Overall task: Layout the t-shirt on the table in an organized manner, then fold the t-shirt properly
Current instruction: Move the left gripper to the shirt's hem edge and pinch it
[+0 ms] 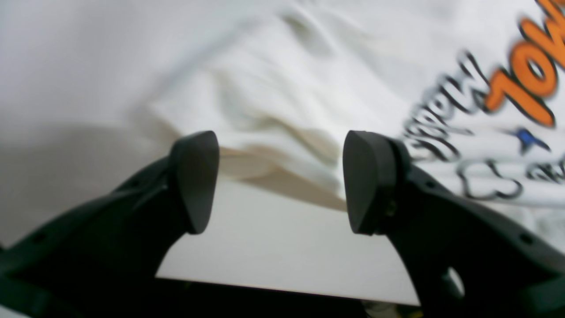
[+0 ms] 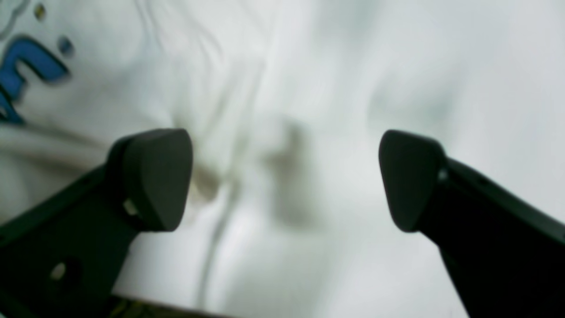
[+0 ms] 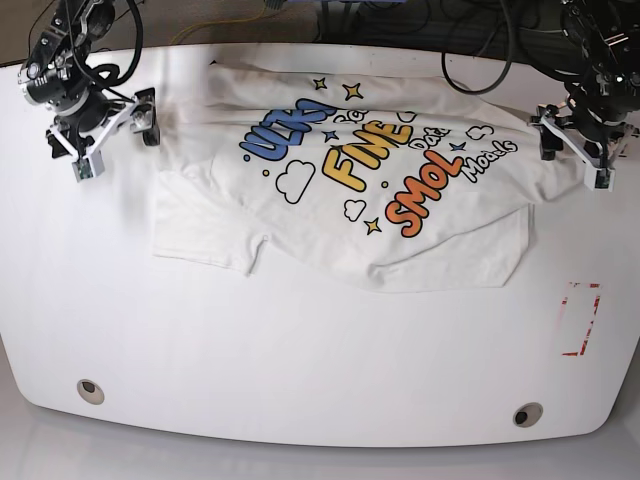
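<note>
The white t-shirt (image 3: 440,250) lies print side up across the far middle of the table (image 3: 300,340), its lower hem bunched and folded under. My left gripper (image 3: 573,155) hovers open at the shirt's right edge. In the left wrist view its fingers (image 1: 196,181) frame a rumpled shirt edge (image 1: 287,88) with bare table (image 1: 273,247) below, and nothing sits between them. My right gripper (image 3: 113,135) stands open at the shirt's left side. In the right wrist view the right gripper (image 2: 282,176) is spread wide over mostly bare white table, with the shirt's edge by one finger, holding nothing.
A red dashed rectangle mark (image 3: 580,318) sits near the table's right edge. Two round grommet holes (image 3: 90,390) (image 3: 527,414) lie near the front edge. Black cables (image 3: 480,40) loop from the arms over the far part of the table.
</note>
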Robot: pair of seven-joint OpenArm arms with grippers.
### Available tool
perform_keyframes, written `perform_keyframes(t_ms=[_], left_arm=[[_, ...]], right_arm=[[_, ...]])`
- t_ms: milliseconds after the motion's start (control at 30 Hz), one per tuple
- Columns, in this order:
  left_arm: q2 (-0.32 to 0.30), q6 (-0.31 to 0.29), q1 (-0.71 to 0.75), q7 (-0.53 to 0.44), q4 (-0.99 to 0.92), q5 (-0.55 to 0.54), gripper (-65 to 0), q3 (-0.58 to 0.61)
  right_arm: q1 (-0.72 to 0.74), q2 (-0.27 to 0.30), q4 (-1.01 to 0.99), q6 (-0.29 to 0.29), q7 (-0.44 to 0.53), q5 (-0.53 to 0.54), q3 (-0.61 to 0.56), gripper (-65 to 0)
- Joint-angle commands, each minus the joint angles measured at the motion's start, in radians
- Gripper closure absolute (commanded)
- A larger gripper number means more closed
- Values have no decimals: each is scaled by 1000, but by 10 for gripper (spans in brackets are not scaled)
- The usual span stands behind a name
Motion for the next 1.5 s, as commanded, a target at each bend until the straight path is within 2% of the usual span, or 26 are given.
perform_keyframes(t_ms=[0, 133, 233, 500, 567, 833, 1000, 1167, 1300, 1400, 1467], left_arm=[[-11, -35, -3, -13, 19, -26, -417, -51], [-12, -101, -9, -13, 20, -74, -415, -114], [-29, -120, -21, -13, 22, -111, -415, -148], [-69, -120, -78, -13, 20, -189, -415, -245], [-92, -120, -98, -13, 19, -201, -415, -260], [-120, -117, -213, -13, 11, -198, -415, -258], [-120, -113, -291, -13, 11, -168, -415, -214], [-118, -77, -364, -13, 11, -72, -415, -123], [-111, -72, -411, -13, -9, -9, -417, -53], [-100, -61, -446, -13, -41, 24, -417, -10], [-88, -54, -468, -13, -72, 46, -418, 9]], right_arm=[[31, 11, -10, 0, -5, 3, 5, -648], [85, -1, -80, 0, -14, 9, 5, -648], [120, -18, -142, 0, -16, 6, 8, -648], [152, -26, -235, 0, -16, 11, 2, -648], [159, -43, -237, 0, -16, 11, 2, -648], [165, -78, -242, 0, -16, 4, -12, -648], [166, -93, -269, 0, -11, 3, -54, -648], [188, -96, -324, 0, -8, 8, -75, -648], [200, -107, -364, 0, -8, 11, -75, -640], [212, -116, -367, 0, -8, 11, -77, -583], [214, -116, -367, 0, -8, 11, -78, -523]])
